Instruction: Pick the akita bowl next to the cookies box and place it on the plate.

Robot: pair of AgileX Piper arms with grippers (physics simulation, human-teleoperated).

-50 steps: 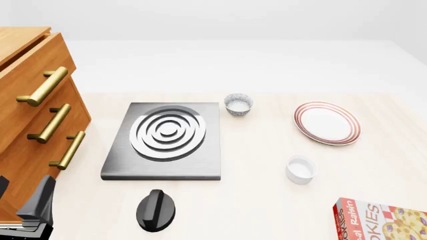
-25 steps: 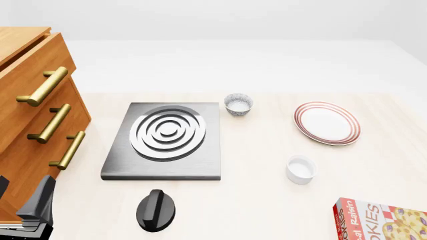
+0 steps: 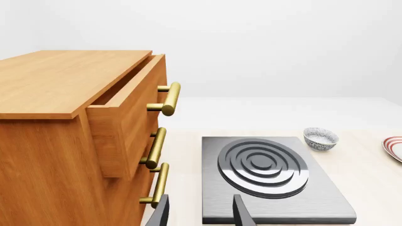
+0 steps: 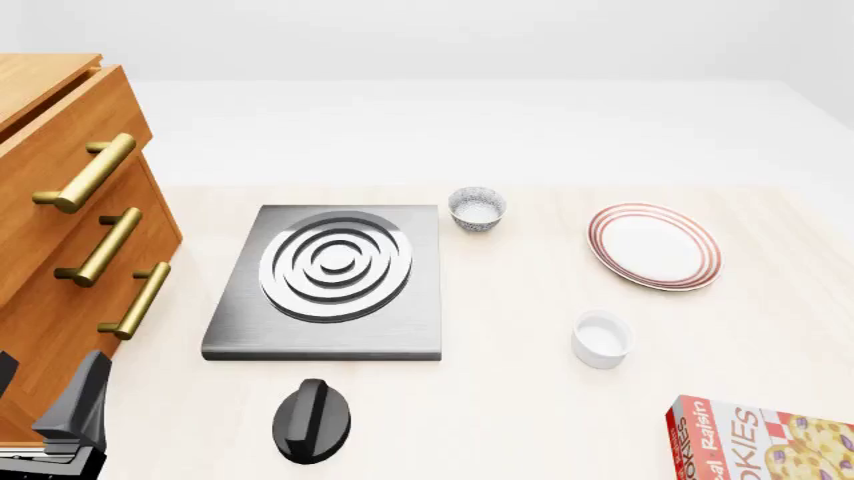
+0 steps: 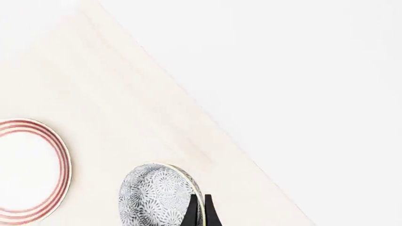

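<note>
In the right wrist view my right gripper (image 5: 199, 210) is shut on the rim of the akita bowl (image 5: 154, 195), which is speckled grey-black outside and sits tilted on its side in the grip. The red-ringed plate (image 5: 28, 169) lies beyond it on the pale table. The front view shows neither this gripper nor its bowl. That view does show the plate (image 4: 655, 246) at the right and the cookies box (image 4: 761, 442) at the bottom right corner. My left gripper (image 3: 201, 214) is open with nothing in it, low at the front left (image 4: 60, 420).
A second speckled bowl (image 4: 477, 209) stands beside the grey stove plate (image 4: 327, 285). A plain white ramekin (image 4: 601, 338) sits below the plate. A black knob (image 4: 311, 420) lies in front of the stove. A wooden drawer cabinet (image 4: 67, 240) fills the left.
</note>
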